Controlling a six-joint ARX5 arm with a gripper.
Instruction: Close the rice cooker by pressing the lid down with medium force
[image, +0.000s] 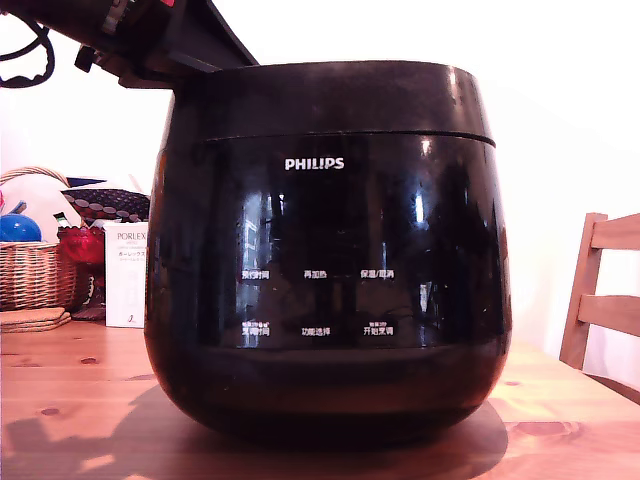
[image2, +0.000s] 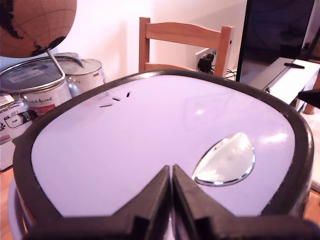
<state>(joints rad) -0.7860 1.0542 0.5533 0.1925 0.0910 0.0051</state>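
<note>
The rice cooker (image: 330, 260) is a big glossy black pot with a white PHILIPS logo, standing on the wooden table (image: 70, 400) and filling the exterior view. Its lid (image: 330, 95) lies down on the body, with only a thin seam showing between them. In the wrist view the lid's top (image2: 150, 130) is a shiny, pale reflecting surface with a silver oval button (image2: 225, 160). My gripper (image2: 171, 175) is shut, empty, its two black fingers side by side, low over or on the lid near the button. The arm (image: 150, 40) comes in from the exterior view's upper left.
A wicker basket (image: 35, 265), a red object and a white box (image: 125, 275) stand behind the cooker on the exterior view's left. A wooden chair (image: 600, 290) is at its right. The wrist view shows metal cans (image2: 35, 95), a globe (image2: 35, 25) and a dark screen (image2: 280, 35).
</note>
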